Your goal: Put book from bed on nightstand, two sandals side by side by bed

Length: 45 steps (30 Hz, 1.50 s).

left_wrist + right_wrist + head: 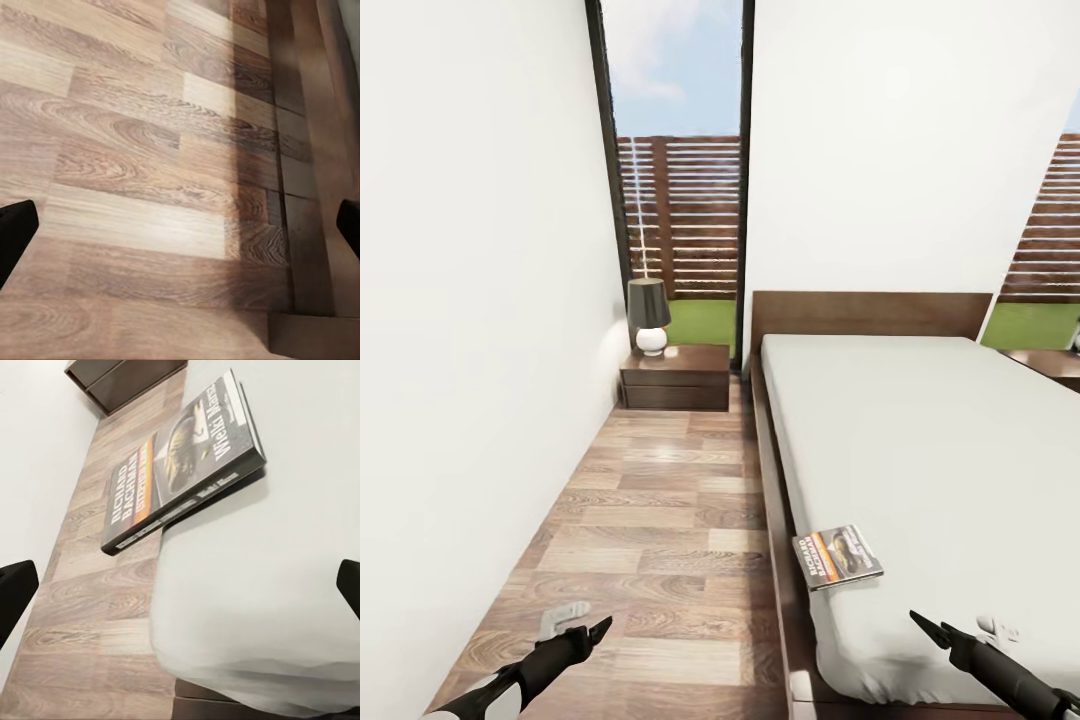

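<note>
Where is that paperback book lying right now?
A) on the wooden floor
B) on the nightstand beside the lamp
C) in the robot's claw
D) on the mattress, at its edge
D: the book lies flat on the bed mattress at its floor-side edge, no gripper touching it.

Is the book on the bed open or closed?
Closed. The book lies flat on the bed, cover facing up, near the mattress edge, with no pages spread.

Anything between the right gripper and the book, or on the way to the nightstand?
Nothing visible. Bare mattress lies between the right gripper and the book at the bed's edge. The floor to the nightstand looks open; a lamp occupies part of its top.
</note>
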Available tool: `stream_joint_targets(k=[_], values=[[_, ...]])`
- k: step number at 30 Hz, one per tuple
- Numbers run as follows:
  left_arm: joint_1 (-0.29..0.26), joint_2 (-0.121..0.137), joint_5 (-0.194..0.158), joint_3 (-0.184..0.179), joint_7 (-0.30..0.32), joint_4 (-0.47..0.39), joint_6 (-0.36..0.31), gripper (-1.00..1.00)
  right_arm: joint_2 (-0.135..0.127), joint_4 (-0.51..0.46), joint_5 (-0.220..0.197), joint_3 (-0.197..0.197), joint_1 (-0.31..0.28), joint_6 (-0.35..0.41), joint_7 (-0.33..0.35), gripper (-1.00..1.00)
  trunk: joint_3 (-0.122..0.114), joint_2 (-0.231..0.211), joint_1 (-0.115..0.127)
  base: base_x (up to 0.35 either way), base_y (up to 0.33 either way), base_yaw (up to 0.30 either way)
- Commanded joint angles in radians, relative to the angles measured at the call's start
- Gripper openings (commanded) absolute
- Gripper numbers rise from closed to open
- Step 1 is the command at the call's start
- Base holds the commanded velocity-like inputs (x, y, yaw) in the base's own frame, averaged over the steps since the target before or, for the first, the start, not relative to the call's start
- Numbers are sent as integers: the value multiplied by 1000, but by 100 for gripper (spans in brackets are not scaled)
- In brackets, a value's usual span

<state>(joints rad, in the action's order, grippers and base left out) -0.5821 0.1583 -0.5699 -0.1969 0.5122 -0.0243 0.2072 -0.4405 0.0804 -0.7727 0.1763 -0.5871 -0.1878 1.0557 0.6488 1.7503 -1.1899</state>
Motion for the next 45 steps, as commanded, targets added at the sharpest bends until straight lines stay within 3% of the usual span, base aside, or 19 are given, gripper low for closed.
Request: stream_joint_targets(k=[1, 7, 11, 17, 20, 22, 24, 25, 27, 30, 36, 42, 45], values=[[-1, 0, -7, -9, 2, 1, 5, 100, 0, 4, -7, 9, -2, -7, 4, 100, 1, 1, 0, 0, 25, 0], [0, -2, -7, -9, -2, 1, 5, 100, 3, 4, -5, 10, -2, -8, 2, 100, 1, 1, 0, 0, 8, 0], [1, -23, -7, -9, -3, 1, 6, 100, 18, 4, -3, 10, -2, -39, -21, 100, 1, 1, 0, 0, 1, 0], [17, -42, -6, -9, -3, 1, 11, 100, 39, 5, -1, 10, -2, -186, -143, 100, 1, 1, 0, 0, 0, 0], [24, -48, -6, -9, -5, 1, 32, 100, 46, 5, 1, 11, -1, -285, -243, 100, 1, 1, 0, 0, 0, 0], [29, -50, -5, -9, -5, 1, 48, 100, 56, 5, 1, 11, 0, -308, -282, 100, 1, 1, 0, 0, 0, 0], [35, -52, -5, -9, -6, 1, 68, 100, 82, 5, 1, 11, 12, -321, -319, 100, 1, 1, 0, 0, 0, 0], [39, -54, -5, -9, -10, 1, 83, 100, 115, 5, 2, 11, 27, -328, -356, 100, 1, 1, 0, 0, 0, 0], [42, -55, -5, -9, -22, 1, 93, 100, 147, 4, 2, 11, 38, -332, -388, 100, 1, 1, 0, 0, 0, 0], [43, -55, -5, -9, -33, 1, 99, 100, 168, 4, 8, 13, 46, -335, -406, 100, 1, 1, 0, 0, 0, 0], [44, -55, -5, -8, -36, 1, 101, 100, 166, 3, 55, 14, 66, -334, -406, 100, 1, 1, 0, 0, 0, 0], [68, -55, -5, -8, -37, 1, 101, 100, 164, 3, 67, 14, 70, -334, -404, 100, 1, 1, 0, 0, 0, 0], [76, -72, 13, 2, -54, 12, 118, 100, 181, 10, 86, 6, 87, -317, -387, 100, 1, 1, 0, 0, 0, 0]])
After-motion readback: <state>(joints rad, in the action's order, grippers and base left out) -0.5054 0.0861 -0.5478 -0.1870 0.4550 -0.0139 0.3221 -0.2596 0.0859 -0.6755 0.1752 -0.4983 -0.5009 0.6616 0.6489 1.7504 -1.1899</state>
